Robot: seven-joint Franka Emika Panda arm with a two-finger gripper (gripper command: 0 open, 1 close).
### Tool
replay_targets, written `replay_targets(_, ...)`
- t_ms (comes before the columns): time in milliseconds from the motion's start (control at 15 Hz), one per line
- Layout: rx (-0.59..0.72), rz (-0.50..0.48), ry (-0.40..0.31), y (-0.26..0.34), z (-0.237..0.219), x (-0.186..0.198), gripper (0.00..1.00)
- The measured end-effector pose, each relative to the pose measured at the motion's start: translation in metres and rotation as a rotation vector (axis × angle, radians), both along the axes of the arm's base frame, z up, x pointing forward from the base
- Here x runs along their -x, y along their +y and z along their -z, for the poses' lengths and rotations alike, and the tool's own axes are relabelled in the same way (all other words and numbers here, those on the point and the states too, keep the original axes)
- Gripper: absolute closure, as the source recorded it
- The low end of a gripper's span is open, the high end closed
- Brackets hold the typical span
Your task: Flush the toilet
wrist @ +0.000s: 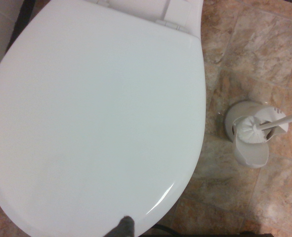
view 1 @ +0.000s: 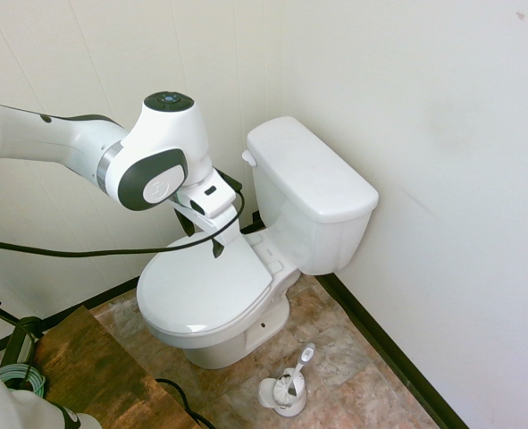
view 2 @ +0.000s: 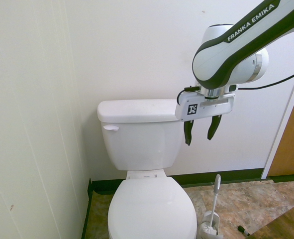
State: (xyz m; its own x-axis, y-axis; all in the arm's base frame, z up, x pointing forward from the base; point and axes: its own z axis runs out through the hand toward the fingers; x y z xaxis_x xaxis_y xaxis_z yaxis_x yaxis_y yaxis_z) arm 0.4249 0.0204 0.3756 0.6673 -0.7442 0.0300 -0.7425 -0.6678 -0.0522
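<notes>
A small bathroom corner is shown, enclosed by pale cream walls with a dark baseboard and floored in mottled brown stone-pattern tile. The toilet is set against the back wall, glossy white porcelain throughout: a rounded oval seat lid, closed, and a boxy tank with a flat lid. A small white flush lever is mounted on the tank's front face, near the upper corner closest to the side wall. The hand is held above the front of the seat lid, pointed downward, level with the tank front and apart from it, on the side of the tank away from the lever. Its 2 dark fingers are spread wide and nothing is gripped. A white toilet brush is stood in its holder on the floor beside the bowl. The lever is seen in both exterior views only; the wrist view is filled by the seat lid, its hinges and the brush head in its holder.
</notes>
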Motion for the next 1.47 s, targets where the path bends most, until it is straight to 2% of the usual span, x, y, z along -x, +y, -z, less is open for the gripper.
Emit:
replay_targets(200, 0.0, -0.002, -0.002, 0.001, 0.003, -0.006, 0.0)
replay_targets(400, -0.003, -0.022, -0.035, 0.013, -0.004, -0.037, 0.0)
replay_targets(733, -0.024, -0.076, -0.119, 0.059, -0.033, -0.128, 0.0)
replay_targets(1200, -0.037, -0.14, -0.162, 0.142, -0.003, -0.248, 0.0)
replay_targets(1267, -0.036, -0.147, -0.162, 0.152, 0.006, -0.26, 1.0)
replay_targets(1467, -0.027, -0.15, -0.159, 0.168, 0.027, -0.294, 1.0)
